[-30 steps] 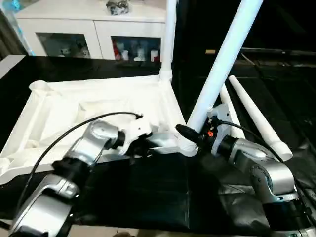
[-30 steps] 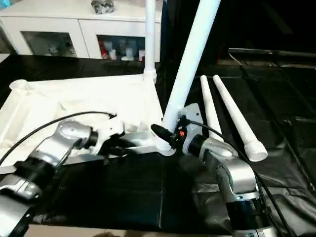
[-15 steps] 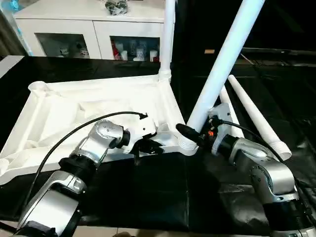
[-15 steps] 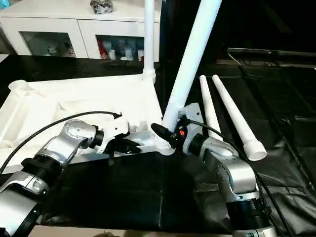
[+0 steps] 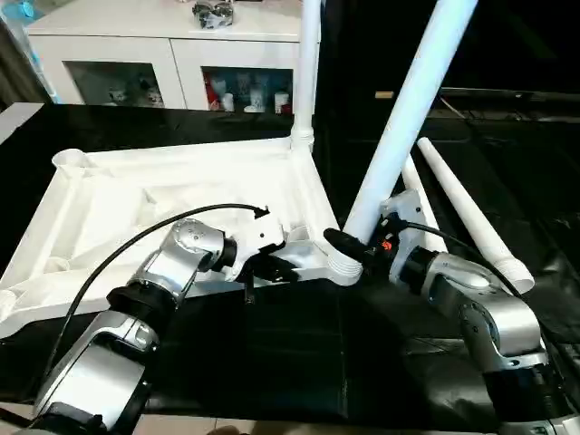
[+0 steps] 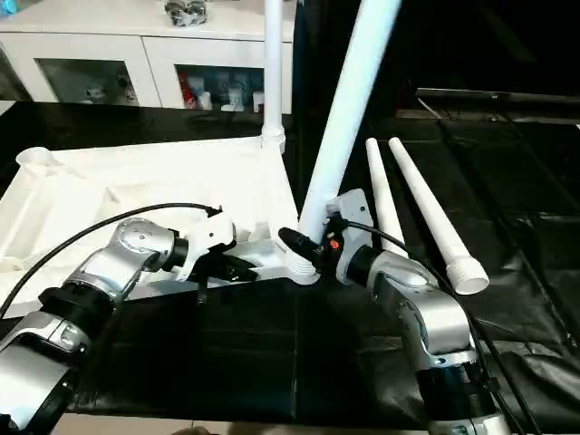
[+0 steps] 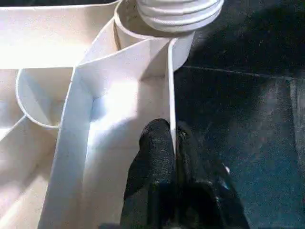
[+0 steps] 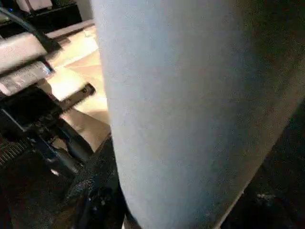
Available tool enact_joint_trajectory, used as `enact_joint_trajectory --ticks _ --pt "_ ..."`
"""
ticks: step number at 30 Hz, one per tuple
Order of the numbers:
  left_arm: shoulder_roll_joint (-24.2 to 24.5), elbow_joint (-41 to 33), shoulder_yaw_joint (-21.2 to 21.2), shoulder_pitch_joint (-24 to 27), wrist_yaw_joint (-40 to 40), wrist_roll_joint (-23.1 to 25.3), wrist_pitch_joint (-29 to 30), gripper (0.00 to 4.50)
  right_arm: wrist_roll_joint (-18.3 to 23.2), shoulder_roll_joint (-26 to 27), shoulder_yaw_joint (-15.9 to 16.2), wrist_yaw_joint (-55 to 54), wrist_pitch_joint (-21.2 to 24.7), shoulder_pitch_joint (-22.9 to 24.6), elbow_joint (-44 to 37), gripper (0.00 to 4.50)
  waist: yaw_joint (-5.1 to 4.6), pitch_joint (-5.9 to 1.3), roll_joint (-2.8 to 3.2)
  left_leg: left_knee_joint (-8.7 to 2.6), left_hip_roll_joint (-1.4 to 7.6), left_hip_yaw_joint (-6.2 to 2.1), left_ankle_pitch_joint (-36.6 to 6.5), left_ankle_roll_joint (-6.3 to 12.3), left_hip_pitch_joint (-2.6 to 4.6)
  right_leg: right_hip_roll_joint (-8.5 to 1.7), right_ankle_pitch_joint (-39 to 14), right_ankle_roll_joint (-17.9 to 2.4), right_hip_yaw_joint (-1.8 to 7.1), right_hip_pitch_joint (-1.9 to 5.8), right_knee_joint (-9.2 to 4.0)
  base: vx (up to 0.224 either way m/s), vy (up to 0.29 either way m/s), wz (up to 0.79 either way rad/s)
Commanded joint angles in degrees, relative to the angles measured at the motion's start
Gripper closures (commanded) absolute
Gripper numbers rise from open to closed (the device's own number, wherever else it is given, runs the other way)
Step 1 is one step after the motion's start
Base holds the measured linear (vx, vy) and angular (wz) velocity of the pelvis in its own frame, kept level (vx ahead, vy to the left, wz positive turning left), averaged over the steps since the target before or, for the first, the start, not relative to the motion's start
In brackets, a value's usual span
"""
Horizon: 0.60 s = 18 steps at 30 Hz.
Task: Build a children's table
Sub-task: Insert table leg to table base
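While the left gripper (image 7: 172,143) pinches the tabletop's (image 5: 136,195) near rim, right gripper (image 5: 349,246) clamped round a leaning leg (image 5: 408,109) at its corner socket

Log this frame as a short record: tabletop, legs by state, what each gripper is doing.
tabletop: upside down on black surface
upright leg: standing in far corner socket
tilted leg: foot over near corner socket
loose legs: two, lying right of tabletop
left gripper: pinching tabletop's near rim
right gripper: around tilted leg's base

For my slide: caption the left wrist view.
Left gripper pinches the near rim of the upturned white table top, just short of the corner socket under a leg.
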Motion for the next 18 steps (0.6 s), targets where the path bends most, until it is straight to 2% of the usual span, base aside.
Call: enact_joint_trajectory --ticks 1,2,3,5,6,8,9,10,11,13,18 --pt "0.73 -0.07 0.27 0.28 -1.56 -0.5 -1.12 4.5 -0.57 -0.38 0.11 0.8 -1.03 -0.99 1.03 2.56 0.17 -4.24 -0.08 -3.71 3.99 -2.22 -7.41 1.6 0.55 -6.62 -10.58 -10.36 4.15 2.86 -4.65 0.0 0.0 0.0" --pt "0.78 -0.15 0.34 0.44 -1.72 -0.54 -1.13 4.5 -0.7 -0.2 0.24 1.01 -1.4 -1.21 1.99 2.56 0.18 -4.19 -0.22 -3.74 4.01 -2.16 -7.54 1.56 0.54 -6.62 -10.63 -10.38 4.16 2.87 -4.65 0.0 0.0 0.0" --pt "0.78 -0.15 0.34 0.44 -1.72 -0.54 -1.13 4.5 -0.7 -0.2 0.24 1.01 -1.4 -1.21 1.99 2.56 0.29 -4.22 -0.05 -3.74 4.1 -2.17 -7.46 1.56 0.6 -6.72 -10.27 -10.55 4.21 2.83 -4.6 0.0 0.0 0.0" --pt "0.67 -0.47 0.71 0.7 -1.88 -0.69 -0.71 4.5 -1.05 0.24 0.71 1.51 -1.82 -1.7 3.63 2.56 0.28 -4.27 -0.13 -3.74 4.14 -2.19 -7.11 1.66 0.55 -6.68 -9.19 -10.83 4.18 2.89 -4.39 0.0 0.0 0.0" --pt "0.64 -0.66 0.83 0.77 -1.96 -0.8 -0.58 4.5 -1.31 0.35 0.86 1.61 -2.09 -1.92 4.28 2.56 0.25 -4.22 -0.48 -3.79 4.17 -2.17 -6.87 1.85 0.51 -6.7 -9.03 -10.91 4.19 2.9 -4.33 0.0 0.0 0.0" --pt "0.6 -0.92 1.01 0.87 -2.01 -0.99 -0.43 4.5 -1.79 0.4 1.02 1.54 -2.44 -2.28 5.34 2.56 0.24 -4.17 -0.29 -3.72 4.08 -2.1 -7.12 1.8 0.53 -6.82 -9.99 -10.97 4.19 2.82 -4.49 0.0 0.0 0.0" --pt "0.5 -1.16 1.24 0.94 -2.02 -1.11 -0.25 4.5 -1.93 0.35 1.06 1.7 -2.75 -2.58 6.11 2.56 0.19 -4.17 -0.83 -3.73 4.05 -2.01 -7.06 1.85 0.48 -6.77 -10.45 -10.8 4.21 2.91 -4.53 0.0 0.0 0.0" --pt "0.47 -1.22 1.34 0.97 -1.96 -1.16 -0.23 4.5 -1.88 0.31 1.09 1.85 -2.65 -2.66 6.25 2.56 0.32 -4.18 -0.55 -3.71 4.05 -2.09 -6.64 1.96 0.45 -6.85 -10.75 -10.65 4.2 2.93 -4.45 0.0 0.0 0.0" --pt "0.43 -1.25 1.47 1.0 -1.82 -1.22 -0.17 4.5 -1.81 0.23 1.19 2.08 -2.36 -2.73 6.35 2.56 0.31 -4.18 -0.53 -3.7 4.07 -2.07 -6.65 2.0 0.47 -6.85 -10.84 -10.53 4.23 2.88 -4.49 0.0 0.0 0.0" --pt "0.34 -1.22 1.69 1.04 -1.61 -1.29 -0.05 4.5 -1.99 0.02 1.44 2.52 -2.29 -2.82 6.61 2.56 0.3 -4.2 -0.74 -3.72 4.11 -2.09 -6.07 2.28 0.45 -6.78 -10.37 -10.36 4.2 2.9 -4.37 0.0 0.0 0.0" --pt "0.13 -1.59 2.08 1.38 -1.62 -1.39 -0.08 4.5 -2.56 -0.35 2.46 4.14 -2.27 -2.79 7.86 2.56 0.31 -4.11 -0.74 -3.71 4.05 -2.06 -6.54 2.29 0.45 -6.84 -12.55 -9.69 4.2 2.85 -4.65 0.0 0.0 0.0"
